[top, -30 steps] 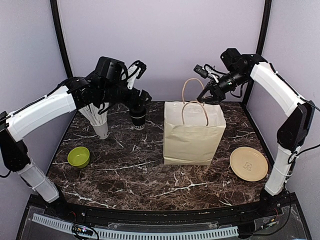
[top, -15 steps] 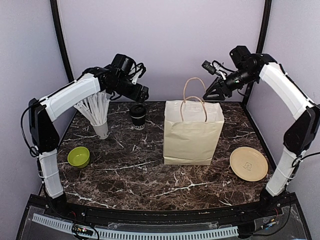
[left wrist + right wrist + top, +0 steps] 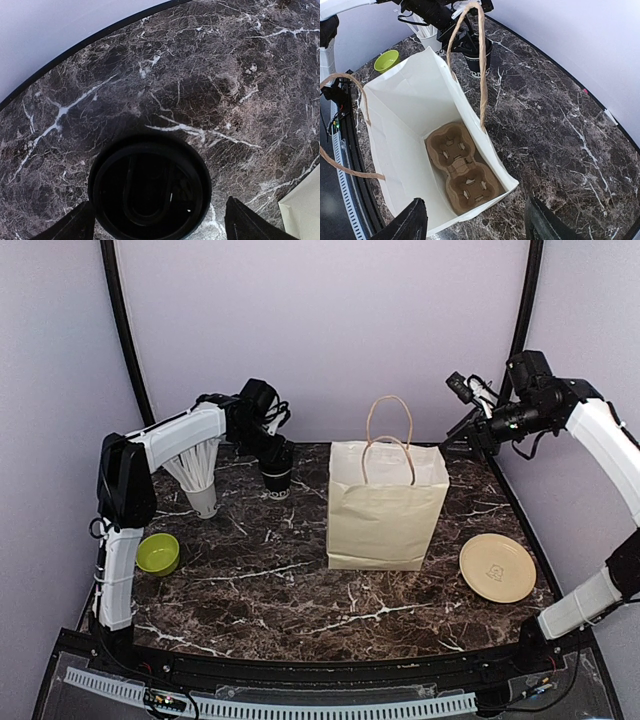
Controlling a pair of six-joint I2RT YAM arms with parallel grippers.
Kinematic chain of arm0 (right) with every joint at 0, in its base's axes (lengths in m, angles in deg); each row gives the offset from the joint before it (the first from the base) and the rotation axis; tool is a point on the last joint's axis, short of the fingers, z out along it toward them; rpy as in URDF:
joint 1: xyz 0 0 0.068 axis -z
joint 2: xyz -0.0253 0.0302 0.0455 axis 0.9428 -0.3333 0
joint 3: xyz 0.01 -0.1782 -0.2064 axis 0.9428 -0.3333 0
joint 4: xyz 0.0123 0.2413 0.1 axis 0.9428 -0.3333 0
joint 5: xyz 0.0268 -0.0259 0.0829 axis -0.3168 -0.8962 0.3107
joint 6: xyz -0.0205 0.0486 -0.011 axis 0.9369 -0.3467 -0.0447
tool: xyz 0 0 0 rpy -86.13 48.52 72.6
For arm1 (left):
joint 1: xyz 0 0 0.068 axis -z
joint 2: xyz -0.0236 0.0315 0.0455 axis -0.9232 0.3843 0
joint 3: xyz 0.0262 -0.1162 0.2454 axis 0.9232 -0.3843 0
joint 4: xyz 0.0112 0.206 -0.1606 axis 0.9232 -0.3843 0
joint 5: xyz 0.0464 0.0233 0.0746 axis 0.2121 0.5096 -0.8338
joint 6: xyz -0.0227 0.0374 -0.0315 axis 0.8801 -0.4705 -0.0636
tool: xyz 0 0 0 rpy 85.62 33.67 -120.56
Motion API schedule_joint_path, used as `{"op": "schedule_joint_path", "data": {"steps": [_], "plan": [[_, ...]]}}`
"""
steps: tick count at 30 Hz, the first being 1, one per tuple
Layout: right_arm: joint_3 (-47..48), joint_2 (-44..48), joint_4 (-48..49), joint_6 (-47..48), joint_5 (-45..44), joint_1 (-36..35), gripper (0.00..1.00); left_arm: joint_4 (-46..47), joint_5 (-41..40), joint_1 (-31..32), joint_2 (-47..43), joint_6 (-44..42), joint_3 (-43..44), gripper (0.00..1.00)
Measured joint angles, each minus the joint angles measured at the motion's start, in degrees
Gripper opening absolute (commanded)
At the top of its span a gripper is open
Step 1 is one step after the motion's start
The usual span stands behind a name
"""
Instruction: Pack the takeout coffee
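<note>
The takeout coffee (image 3: 149,192) stands upright, axis vertical, its black lid facing up directly under my left hand (image 3: 159,201), which is spread apart around it without touching. My right hand (image 3: 475,200) hangs spread and empty over the paper bag (image 3: 395,115). The tabletop (image 3: 200,75) is dark marble, with a lilac wall (image 3: 320,320) behind. From my left wrist, the lid hides the sleeve.

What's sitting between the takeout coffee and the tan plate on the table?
The paper bag stands between the takeout coffee and the plate, with bare marble on either side; the top external view shows this.
</note>
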Motion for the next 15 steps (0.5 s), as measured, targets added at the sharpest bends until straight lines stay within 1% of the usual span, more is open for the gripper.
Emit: {"op": "schedule_joint_path", "data": {"steps": [10, 12, 15], "plan": [[-1.5, 0.0, 2.2, -0.5, 0.0, 0.3, 0.66, -0.1, 0.0, -0.5, 2.8, 0.3, 4.1, 0.82], [-1.6, 0.0, 2.4, -0.5, 0.0, 0.3, 0.66, -0.2, 0.1, -0.5, 3.0, 0.4, 4.3, 0.82], [-2.1, 0.0, 2.6, -0.4, 0.0, 0.3, 0.66, -0.4, 0.2, -0.5, 3.3, 0.3, 4.5, 0.85]]}}
